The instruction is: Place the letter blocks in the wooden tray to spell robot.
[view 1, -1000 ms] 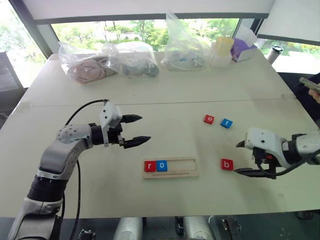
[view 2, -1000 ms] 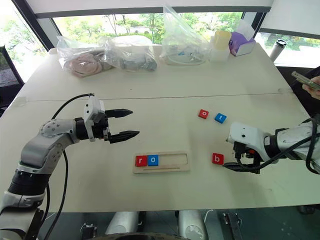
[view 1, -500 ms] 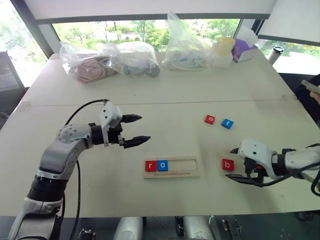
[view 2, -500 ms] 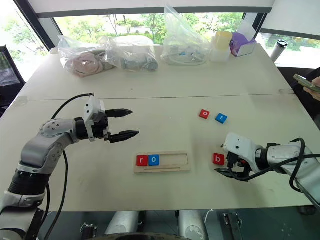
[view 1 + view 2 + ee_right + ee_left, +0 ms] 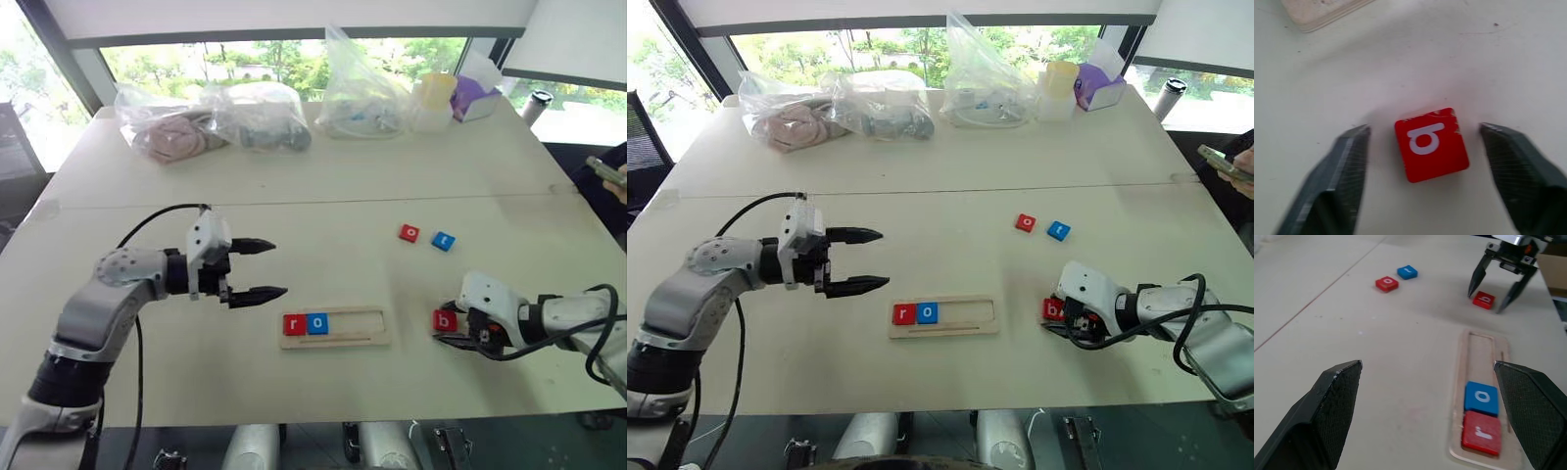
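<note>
Red b block (image 5: 1431, 144) lies between right gripper (image 5: 1425, 166) fingers, apparently untouched, jaws apart. Left gripper (image 5: 257, 268) spread wide, empty, above table.

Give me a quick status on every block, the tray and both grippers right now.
r block: in tray, left end.
blue o block: in tray, beside r.
b block: flat on table, between right gripper's fingers, untouched.
red o block: loose on table.
t block: loose on table.
wooden tray: partly filled.
left gripper: open, empty.
right gripper: open, straddling b.
</note>
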Action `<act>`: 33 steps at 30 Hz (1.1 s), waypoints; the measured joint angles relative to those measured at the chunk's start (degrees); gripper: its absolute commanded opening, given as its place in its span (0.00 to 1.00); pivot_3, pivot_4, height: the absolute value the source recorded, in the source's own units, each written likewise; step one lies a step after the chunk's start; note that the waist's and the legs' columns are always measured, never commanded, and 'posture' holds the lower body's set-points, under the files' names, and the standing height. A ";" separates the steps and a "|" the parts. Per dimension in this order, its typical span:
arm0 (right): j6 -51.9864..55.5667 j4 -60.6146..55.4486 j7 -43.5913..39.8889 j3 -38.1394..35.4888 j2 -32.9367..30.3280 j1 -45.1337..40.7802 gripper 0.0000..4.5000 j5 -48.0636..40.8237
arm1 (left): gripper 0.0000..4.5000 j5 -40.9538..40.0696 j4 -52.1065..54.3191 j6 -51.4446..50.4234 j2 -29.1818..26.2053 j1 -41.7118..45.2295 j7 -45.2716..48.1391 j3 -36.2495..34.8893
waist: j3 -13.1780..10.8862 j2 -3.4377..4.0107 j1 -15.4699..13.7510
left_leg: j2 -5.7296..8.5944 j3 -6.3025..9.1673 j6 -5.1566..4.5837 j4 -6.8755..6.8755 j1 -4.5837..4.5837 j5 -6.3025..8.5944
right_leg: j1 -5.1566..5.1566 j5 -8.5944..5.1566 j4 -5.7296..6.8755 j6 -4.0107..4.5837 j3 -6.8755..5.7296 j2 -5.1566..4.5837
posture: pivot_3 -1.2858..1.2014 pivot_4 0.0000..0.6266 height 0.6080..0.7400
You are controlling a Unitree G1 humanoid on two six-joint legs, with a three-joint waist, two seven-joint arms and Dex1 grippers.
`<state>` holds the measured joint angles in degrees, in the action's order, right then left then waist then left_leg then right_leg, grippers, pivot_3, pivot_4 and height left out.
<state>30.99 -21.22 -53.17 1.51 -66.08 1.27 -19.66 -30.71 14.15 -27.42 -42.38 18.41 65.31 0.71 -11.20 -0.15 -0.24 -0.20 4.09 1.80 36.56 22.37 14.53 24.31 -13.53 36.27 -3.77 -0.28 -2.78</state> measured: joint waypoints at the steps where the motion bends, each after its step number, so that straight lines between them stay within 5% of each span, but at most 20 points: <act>1: -0.03 -0.02 -0.19 -0.01 0.03 -0.17 0.26 0.29 | 1.00 -0.80 0.61 -0.46 -0.73 -0.35 0.95 -0.17 | 0.00 -0.01 -0.01 | -0.02 0.00 0.00 0.04 0.01 0.00 | 0.00 -0.01 0.00 0.05 0.00 0.01 | 0.52 0.24 1.00; 14: 6.66 -11.26 -3.39 2.19 0.48 -11.02 0.25 -0.96 | 1.00 -2.58 0.51 -0.18 -2.25 0.45 4.91 -1.37 | -0.01 -0.01 0.15 | -0.28 -0.16 -0.01 0.45 0.04 0.01 | -0.06 0.07 0.02 -0.02 0.03 0.21 | 0.52 0.24 1.00; 25: 9.76 -8.71 -5.81 24.54 13.22 -28.49 0.25 6.76 | 1.00 -2.47 0.78 0.12 -2.11 0.17 4.46 -1.22 | 0.00 -0.05 0.99 | -0.30 -0.24 -0.03 0.47 0.04 0.02 | -0.03 0.20 0.03 0.17 0.07 0.21 | 0.52 0.24 1.00; 33: 9.04 -2.37 -6.96 29.39 19.46 -31.89 0.25 11.21 | 1.00 -2.51 3.11 -0.03 -2.15 -2.17 2.71 -1.75 | 0.00 -0.06 0.95 | -0.30 -0.25 -0.03 0.47 0.05 0.02 | 0.01 0.23 0.07 0.18 0.08 0.21 | 0.52 0.24 1.00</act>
<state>40.02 -23.59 -60.13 30.89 -46.62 -30.62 -8.44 -33.22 17.25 -27.45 -44.53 16.23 68.02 -1.04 -11.19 -0.21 0.71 -0.50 3.84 1.77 37.04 22.43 14.55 24.31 -13.30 36.35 -3.59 -0.20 -2.57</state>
